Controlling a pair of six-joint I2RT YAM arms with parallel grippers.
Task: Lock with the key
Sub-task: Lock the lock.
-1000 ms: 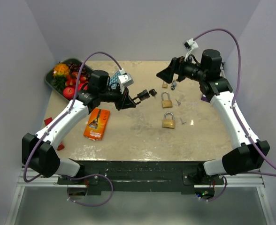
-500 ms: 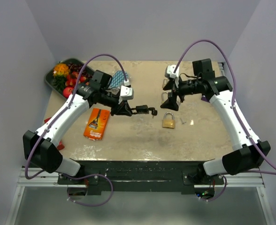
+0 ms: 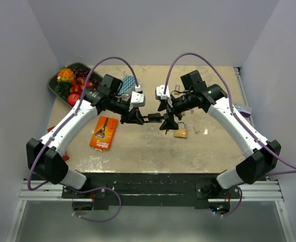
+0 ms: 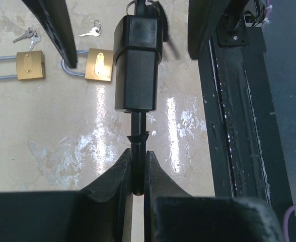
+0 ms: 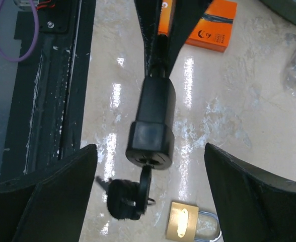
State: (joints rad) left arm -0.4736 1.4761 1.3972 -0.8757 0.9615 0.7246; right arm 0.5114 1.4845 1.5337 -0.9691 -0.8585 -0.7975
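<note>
My left gripper (image 3: 141,119) is shut on the thin rod of a black lock (image 3: 154,118) and holds it level above the table. In the left wrist view the jaws (image 4: 136,174) pinch the rod below the lock body (image 4: 137,65). A black key (image 5: 146,184) sits in the lock's end face (image 5: 152,126), with a black key bunch (image 5: 122,199) hanging from it. My right gripper (image 3: 166,116) is open, its fingers (image 5: 42,196) wide on either side of the key end, touching nothing.
A brass padlock (image 3: 181,132) lies under the right gripper; the left wrist view shows two brass padlocks (image 4: 30,65) (image 4: 98,64) and loose keys (image 4: 90,31). An orange box (image 3: 103,132), a fruit tray (image 3: 70,83) and a blue cloth (image 3: 128,83) lie at the left.
The right arm has moved to the table's middle. The left gripper kept the black lock in about the same place. The right gripper swung in from the back right and now straddles the key end.
</note>
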